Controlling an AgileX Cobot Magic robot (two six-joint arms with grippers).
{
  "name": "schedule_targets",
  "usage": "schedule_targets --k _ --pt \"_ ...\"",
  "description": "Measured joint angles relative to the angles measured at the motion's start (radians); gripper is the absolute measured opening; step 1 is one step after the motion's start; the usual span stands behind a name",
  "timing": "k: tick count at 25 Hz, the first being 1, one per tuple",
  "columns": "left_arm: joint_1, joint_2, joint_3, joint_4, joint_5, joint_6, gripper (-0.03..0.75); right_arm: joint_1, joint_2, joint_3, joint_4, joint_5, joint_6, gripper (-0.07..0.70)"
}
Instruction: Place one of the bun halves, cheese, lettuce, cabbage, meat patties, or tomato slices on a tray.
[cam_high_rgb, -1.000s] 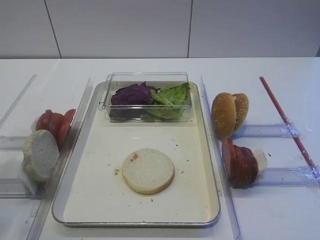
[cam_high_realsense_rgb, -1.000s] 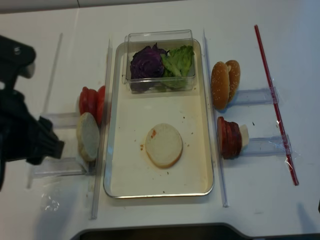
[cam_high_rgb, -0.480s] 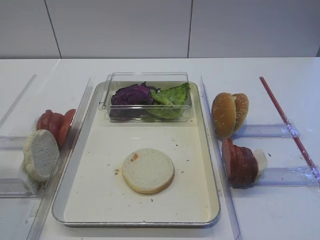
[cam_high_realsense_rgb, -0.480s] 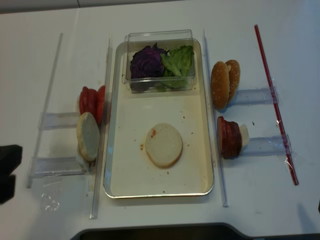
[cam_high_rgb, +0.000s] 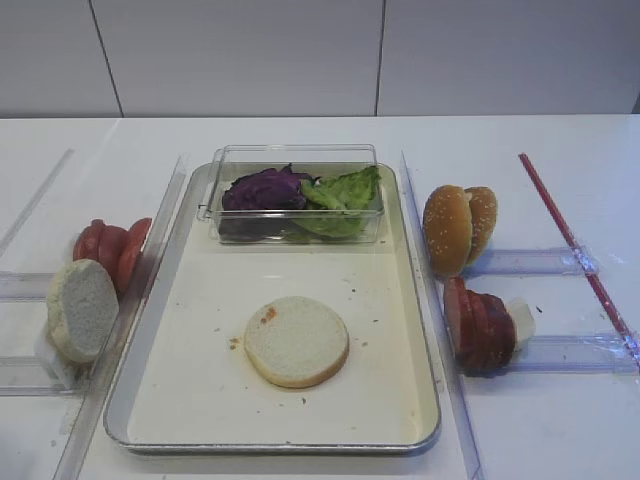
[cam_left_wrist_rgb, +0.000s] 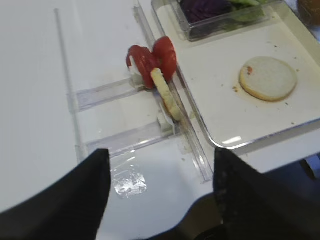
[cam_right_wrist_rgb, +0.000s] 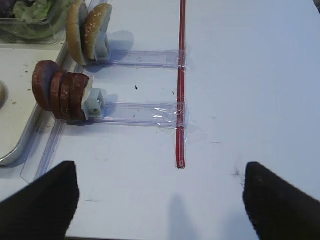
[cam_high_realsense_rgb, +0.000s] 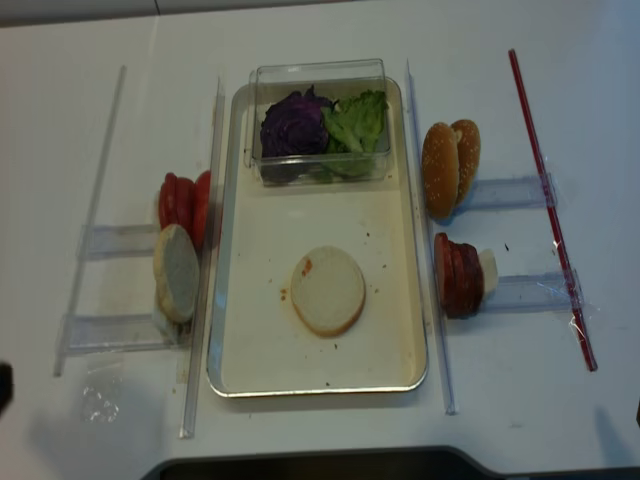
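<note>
A pale bun half (cam_high_rgb: 296, 341) lies cut face up on the metal tray (cam_high_rgb: 190, 400), also seen from the left wrist as the bun half (cam_left_wrist_rgb: 268, 78). Another bun half (cam_high_rgb: 82, 309) stands on edge in the left rack beside the tomato slices (cam_high_rgb: 112, 247). Meat patties (cam_high_rgb: 480, 325) stand in the right rack. Cabbage (cam_high_rgb: 265, 188) and lettuce (cam_high_rgb: 345, 195) fill a clear box. Cheese is out of view. My left gripper (cam_left_wrist_rgb: 157, 200) is open over the table's front left. My right gripper (cam_right_wrist_rgb: 160, 205) is open over bare table, right of the meat patties (cam_right_wrist_rgb: 60, 90).
Sesame-seeded buns (cam_high_rgb: 458, 228) stand in a clear rack right of the tray. A red strip (cam_high_rgb: 570, 240) is taped along the table at the far right. Clear plastic rails (cam_high_realsense_rgb: 200, 250) run along both long sides of the tray. A patch of crumpled tape (cam_left_wrist_rgb: 129, 181) sits near the left gripper.
The left arm has drawn back toward the front left and left the overhead view. The food and tray have not moved.
</note>
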Motion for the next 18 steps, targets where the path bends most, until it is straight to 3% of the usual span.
schedule_targets --k 8,18 --pt "0.000 -0.185 0.160 -0.078 0.004 0.091 0.452 0.000 0.000 0.000 0.000 0.000 0.000 0.687" --pt "0.000 -0.310 0.318 -0.131 -0.065 0.176 0.452 0.000 0.000 0.000 0.000 0.000 0.000 0.687"
